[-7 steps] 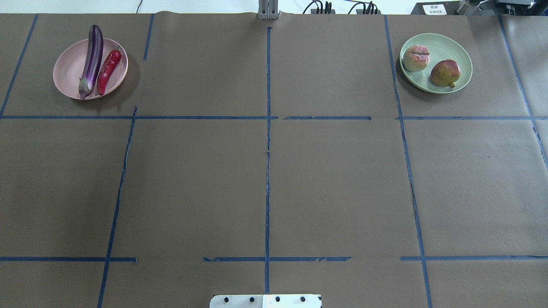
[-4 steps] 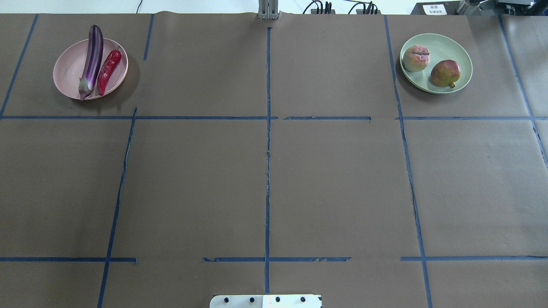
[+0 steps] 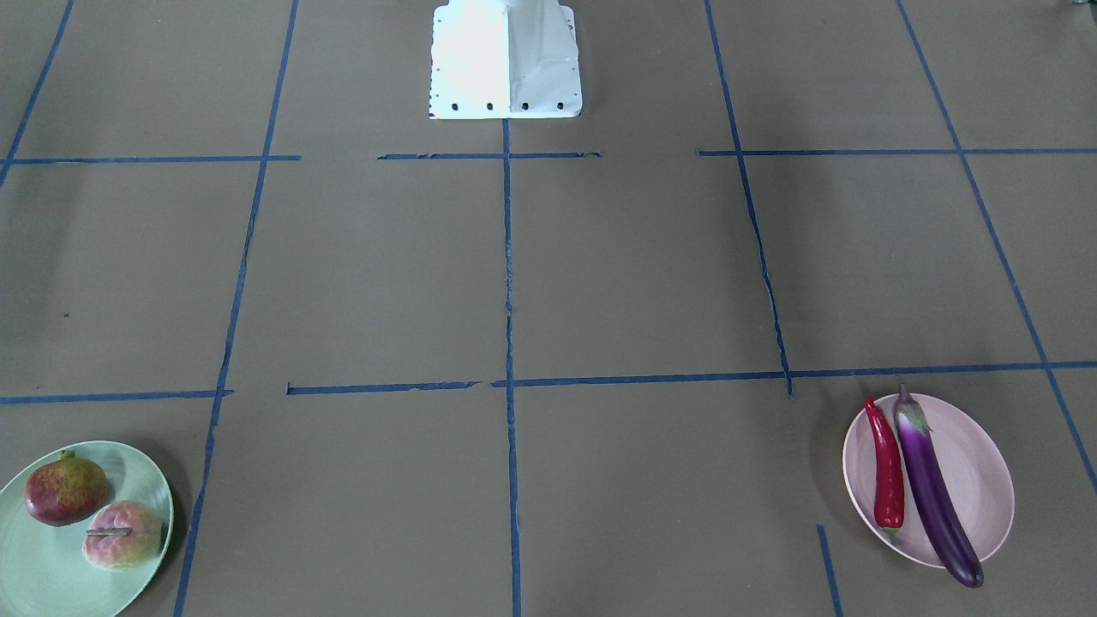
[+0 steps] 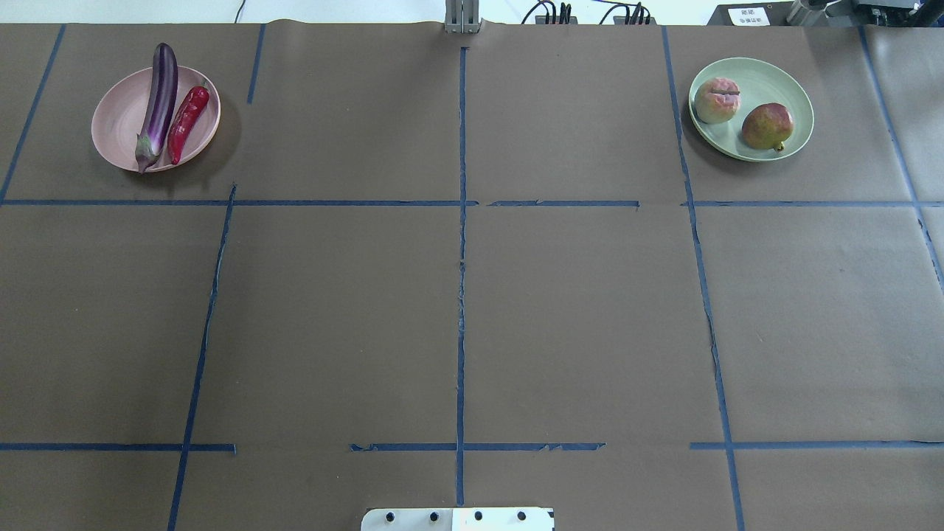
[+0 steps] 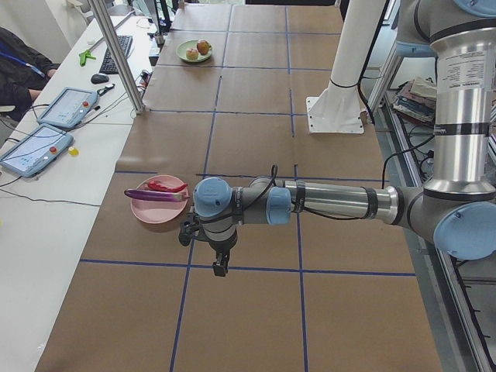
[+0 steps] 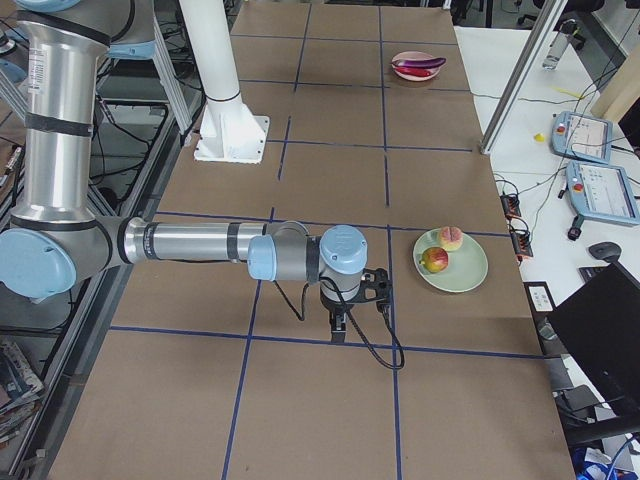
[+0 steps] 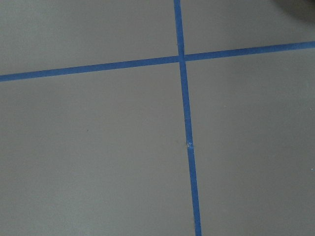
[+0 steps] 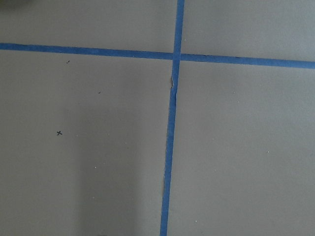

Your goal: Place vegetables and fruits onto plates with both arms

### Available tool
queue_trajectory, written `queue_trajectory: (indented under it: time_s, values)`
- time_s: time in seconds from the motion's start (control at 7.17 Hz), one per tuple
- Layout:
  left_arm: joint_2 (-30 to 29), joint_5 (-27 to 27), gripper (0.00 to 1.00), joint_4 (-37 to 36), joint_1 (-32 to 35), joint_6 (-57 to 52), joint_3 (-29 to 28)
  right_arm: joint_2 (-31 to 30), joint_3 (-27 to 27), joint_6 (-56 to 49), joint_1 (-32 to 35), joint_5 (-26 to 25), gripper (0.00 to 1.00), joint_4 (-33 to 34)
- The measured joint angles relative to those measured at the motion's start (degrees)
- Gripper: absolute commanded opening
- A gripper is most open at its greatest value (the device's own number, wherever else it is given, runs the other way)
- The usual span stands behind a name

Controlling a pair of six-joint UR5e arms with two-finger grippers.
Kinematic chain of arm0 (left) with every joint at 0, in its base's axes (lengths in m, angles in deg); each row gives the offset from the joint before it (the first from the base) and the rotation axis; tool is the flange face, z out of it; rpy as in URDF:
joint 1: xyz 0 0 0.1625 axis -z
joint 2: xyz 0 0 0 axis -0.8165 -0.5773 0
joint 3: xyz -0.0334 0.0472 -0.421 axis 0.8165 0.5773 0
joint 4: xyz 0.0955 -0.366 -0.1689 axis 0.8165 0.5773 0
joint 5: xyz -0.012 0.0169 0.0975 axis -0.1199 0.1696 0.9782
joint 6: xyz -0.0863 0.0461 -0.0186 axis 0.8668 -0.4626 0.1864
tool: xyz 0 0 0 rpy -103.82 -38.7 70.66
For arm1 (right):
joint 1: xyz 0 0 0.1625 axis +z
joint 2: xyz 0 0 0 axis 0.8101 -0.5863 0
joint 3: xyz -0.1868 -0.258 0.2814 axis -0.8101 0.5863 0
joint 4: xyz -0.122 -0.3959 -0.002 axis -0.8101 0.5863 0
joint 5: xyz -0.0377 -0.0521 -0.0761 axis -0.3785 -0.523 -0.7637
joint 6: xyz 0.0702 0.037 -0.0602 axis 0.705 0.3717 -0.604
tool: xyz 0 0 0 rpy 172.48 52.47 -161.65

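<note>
Nothing is seen to have moved since the earlier overhead pictures: every piece lies where it lay. The eggplant (image 4: 156, 103) and the chili pepper (image 4: 186, 122) are laid side by side on the pink plate (image 4: 118, 122), at the far left corner. The eggplant's rounded end is pushed out over the far rim. The peach-like fruit (image 4: 716, 99) and the pomegranate (image 4: 767, 126) are set near each other on the mint green plate (image 4: 771, 74), at the far right corner.

The placing is therefore judged as finished, and only a retreat of both arms to rest seems called for next. The left gripper (image 5: 221, 270) and the right gripper (image 6: 339, 328) are held over bare brown paper (image 4: 590, 310) crossed by blue tape (image 4: 462, 295), apart from the plates. Whether the fingers are open cannot be told; no object is shown in the wrist views.

The eggplant and chili are long and glossy, the fruits round and mottled, the plates smooth and shallow.
</note>
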Motion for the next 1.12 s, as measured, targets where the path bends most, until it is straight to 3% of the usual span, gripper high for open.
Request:
queue_trajectory:
  time_s: [1.12]
  values:
    - [3.28, 0.34, 1.00, 0.98, -0.19, -0.25, 2.48, -0.05, 0.10, 0.74, -0.07, 0.11, 1.00, 0.00]
